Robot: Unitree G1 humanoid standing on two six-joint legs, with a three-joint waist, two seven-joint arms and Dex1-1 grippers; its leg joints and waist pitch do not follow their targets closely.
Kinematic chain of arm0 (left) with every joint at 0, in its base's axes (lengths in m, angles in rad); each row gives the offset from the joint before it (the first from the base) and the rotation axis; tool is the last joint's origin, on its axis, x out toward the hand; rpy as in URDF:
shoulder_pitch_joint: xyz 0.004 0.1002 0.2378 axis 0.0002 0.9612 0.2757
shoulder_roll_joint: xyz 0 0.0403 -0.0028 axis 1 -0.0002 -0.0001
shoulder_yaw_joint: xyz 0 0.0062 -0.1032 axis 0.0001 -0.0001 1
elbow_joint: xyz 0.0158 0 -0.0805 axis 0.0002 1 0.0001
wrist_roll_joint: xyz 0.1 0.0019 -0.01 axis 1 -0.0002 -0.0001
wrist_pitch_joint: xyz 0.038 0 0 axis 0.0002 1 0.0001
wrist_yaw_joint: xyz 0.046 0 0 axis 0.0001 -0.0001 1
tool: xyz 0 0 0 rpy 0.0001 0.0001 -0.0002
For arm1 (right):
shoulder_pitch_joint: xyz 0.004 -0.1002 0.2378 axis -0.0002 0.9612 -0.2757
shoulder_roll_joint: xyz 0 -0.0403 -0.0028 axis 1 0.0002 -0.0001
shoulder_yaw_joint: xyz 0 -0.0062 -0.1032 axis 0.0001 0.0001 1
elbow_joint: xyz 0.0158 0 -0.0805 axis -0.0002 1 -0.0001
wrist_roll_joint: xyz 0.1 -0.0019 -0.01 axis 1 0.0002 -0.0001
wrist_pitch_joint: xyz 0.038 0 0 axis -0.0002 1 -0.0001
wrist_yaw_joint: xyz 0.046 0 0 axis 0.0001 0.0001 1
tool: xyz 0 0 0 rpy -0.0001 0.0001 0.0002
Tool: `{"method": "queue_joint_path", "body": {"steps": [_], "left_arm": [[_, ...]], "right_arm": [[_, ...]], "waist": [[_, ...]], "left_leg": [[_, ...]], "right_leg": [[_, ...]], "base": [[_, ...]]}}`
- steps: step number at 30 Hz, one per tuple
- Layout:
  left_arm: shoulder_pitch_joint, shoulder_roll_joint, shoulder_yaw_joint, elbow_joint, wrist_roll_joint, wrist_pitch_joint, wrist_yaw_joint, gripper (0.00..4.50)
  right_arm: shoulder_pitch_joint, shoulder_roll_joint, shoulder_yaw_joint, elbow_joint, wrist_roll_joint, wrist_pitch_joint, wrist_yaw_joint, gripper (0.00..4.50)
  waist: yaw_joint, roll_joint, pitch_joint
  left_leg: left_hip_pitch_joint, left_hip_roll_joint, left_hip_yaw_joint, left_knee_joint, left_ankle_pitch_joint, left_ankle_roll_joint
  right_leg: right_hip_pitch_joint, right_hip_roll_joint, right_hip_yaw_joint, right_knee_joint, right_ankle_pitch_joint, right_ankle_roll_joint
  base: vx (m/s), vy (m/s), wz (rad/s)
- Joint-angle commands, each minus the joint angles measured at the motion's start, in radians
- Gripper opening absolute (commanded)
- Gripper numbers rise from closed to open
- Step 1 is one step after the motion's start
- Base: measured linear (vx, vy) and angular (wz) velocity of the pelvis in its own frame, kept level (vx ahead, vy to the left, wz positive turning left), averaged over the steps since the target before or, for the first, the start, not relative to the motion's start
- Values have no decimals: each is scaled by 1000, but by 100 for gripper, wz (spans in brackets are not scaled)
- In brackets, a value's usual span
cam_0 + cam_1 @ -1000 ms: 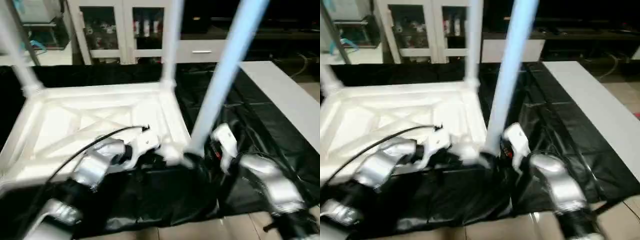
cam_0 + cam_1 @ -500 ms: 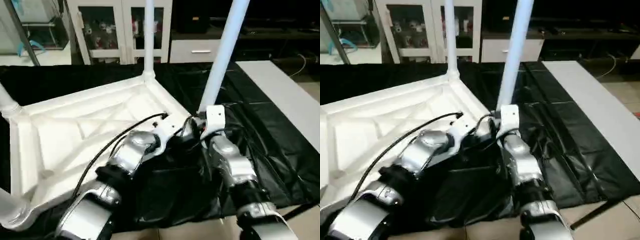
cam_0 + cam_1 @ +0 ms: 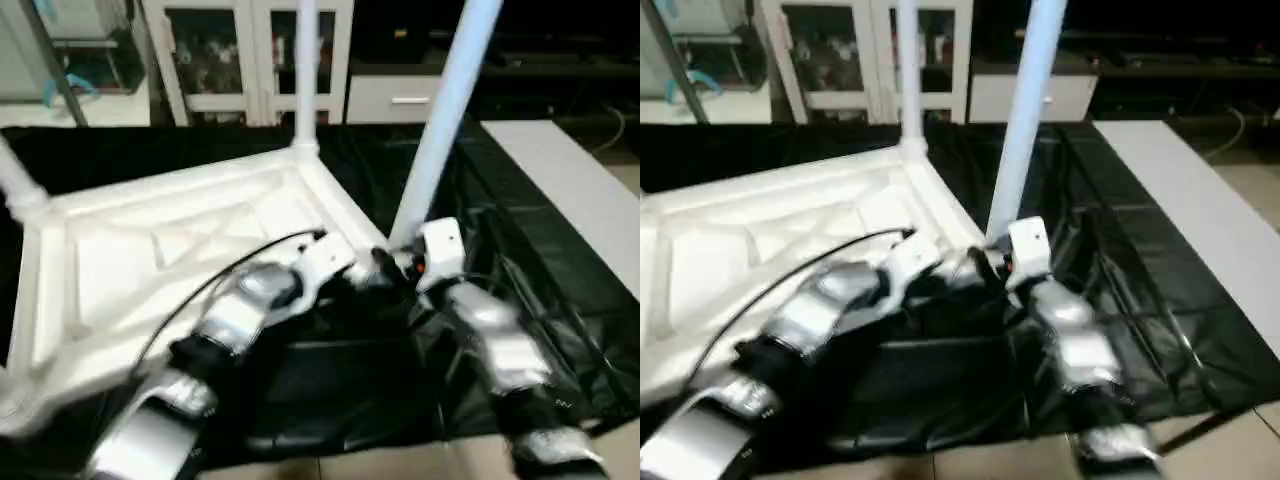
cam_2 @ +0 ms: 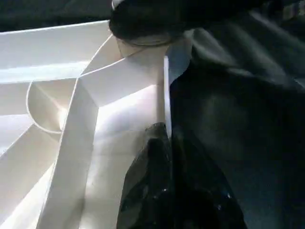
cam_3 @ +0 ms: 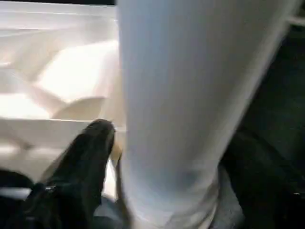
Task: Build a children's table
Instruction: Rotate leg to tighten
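Fingers of the right gripper point(image 5: 162, 191) straddle the near-corner leg point(image 3: 440, 120) (whether clamped, I cannot tell); left gripper point(image 4: 167, 191) pinches the tabletop's point(image 3: 150, 250) rim.

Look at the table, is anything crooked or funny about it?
No. The table top lies upside down on the black sheet, and the leg nearest the robot stands straight, like the leg at the far corner. The right gripper has its fingers on either side of the near leg.
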Motion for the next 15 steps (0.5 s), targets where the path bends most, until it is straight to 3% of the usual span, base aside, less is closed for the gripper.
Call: {"method": "queue_joint_path", "body": {"steps": [1,3,6,9,15], "left_arm": [[26,29,-42,-60,-38,-55,-131,0],[55,90,-73,-119,-67,-111,-257,0],[88,166,-96,-206,-111,-112,-399,0],[96,189,-100,-257,-138,-73,-457,0],[91,191,-111,-268,-154,-70,-482,0]], "right_arm": [[22,-47,25,-77,22,26,119,403],[68,-133,72,-152,31,34,253,426],[143,-278,124,-254,41,30,439,430],[172,-338,134,-285,57,42,526,430],[179,-357,151,-298,69,55,567,430]], "waist": [[5,-9,-55],[6,-12,-53],[21,-10,-51],[23,-12,-49],[22,-17,-48]], "left_leg": [[3,50,-23,-76,-152,79],[3,52,-22,-78,-166,73],[5,57,-22,-80,-165,78],[4,57,-22,-81,-171,67],[4,55,-23,-80,-181,55]], "right_leg": [[50,-67,59,-78,-235,-204],[48,-68,61,-79,-246,-203],[47,-69,64,-73,-218,-204],[49,-71,65,-74,-234,-211],[47,-71,64,-79,-271,-209]], "base": [[0,0,0],[0,0,0],[0,0,0],[0,0,0],[0,0,0]]}}
